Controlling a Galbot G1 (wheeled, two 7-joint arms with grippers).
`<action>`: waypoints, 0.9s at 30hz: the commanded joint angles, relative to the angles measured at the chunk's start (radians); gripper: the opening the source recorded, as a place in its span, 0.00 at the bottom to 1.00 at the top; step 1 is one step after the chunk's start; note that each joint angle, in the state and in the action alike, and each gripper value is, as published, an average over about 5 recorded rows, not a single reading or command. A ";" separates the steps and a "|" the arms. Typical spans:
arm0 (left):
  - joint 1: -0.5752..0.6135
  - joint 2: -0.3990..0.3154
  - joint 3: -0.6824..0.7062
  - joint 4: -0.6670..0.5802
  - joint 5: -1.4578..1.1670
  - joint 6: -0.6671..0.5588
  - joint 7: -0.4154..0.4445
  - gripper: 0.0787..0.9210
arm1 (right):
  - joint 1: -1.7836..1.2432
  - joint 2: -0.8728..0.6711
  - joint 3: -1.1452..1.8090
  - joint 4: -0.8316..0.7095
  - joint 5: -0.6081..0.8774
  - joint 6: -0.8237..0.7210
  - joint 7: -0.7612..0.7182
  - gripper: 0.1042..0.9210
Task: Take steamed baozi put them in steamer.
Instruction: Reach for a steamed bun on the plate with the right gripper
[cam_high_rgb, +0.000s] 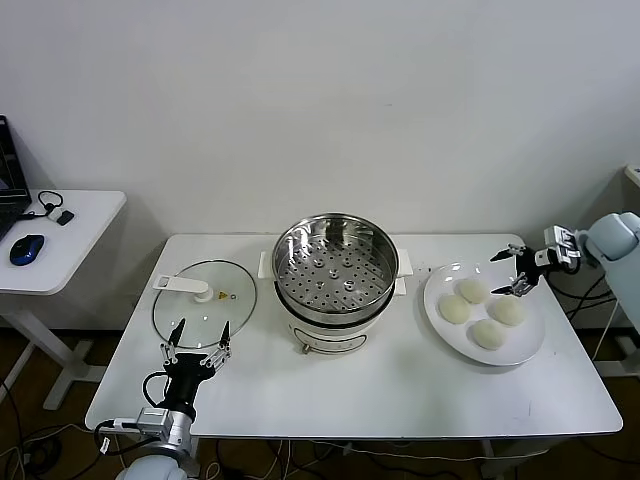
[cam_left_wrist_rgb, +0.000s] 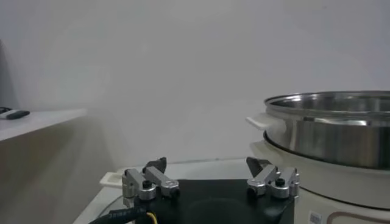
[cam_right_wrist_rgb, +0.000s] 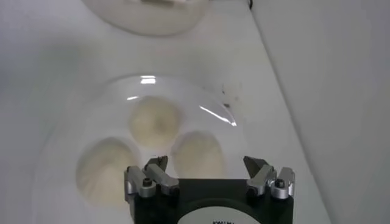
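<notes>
Several cream-white baozi (cam_high_rgb: 473, 290) lie on a white plate (cam_high_rgb: 437, 288) at the table's right. The steel steamer (cam_high_rgb: 335, 270) stands mid-table with its perforated tray bare. My right gripper (cam_high_rgb: 515, 270) hovers open over the plate's far right edge, just beside the baozi and holding nothing. The right wrist view has three baozi (cam_right_wrist_rgb: 155, 120) below the open right gripper (cam_right_wrist_rgb: 207, 167). My left gripper (cam_high_rgb: 197, 338) rests open at the front left, empty. In the left wrist view, the open left gripper (cam_left_wrist_rgb: 207, 170) faces the back wall, with the steamer (cam_left_wrist_rgb: 329, 128) off to its right.
A flat glass lid (cam_high_rgb: 200, 310) with a white handle lies on the table left of the steamer, right by the left gripper. A small side table (cam_high_rgb: 60, 240) with a blue mouse (cam_high_rgb: 26, 248) stands farther left. A wall closes the back.
</notes>
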 joint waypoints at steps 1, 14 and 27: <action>-0.002 0.000 -0.002 -0.006 0.000 0.003 0.000 0.88 | 0.111 0.136 -0.061 -0.217 -0.144 0.024 -0.034 0.88; -0.001 -0.004 0.000 -0.020 -0.003 0.003 0.000 0.88 | 0.086 0.192 -0.003 -0.265 -0.205 0.021 0.000 0.88; -0.003 -0.004 0.002 -0.019 -0.004 0.004 0.000 0.88 | 0.058 0.226 0.078 -0.290 -0.279 0.020 0.025 0.88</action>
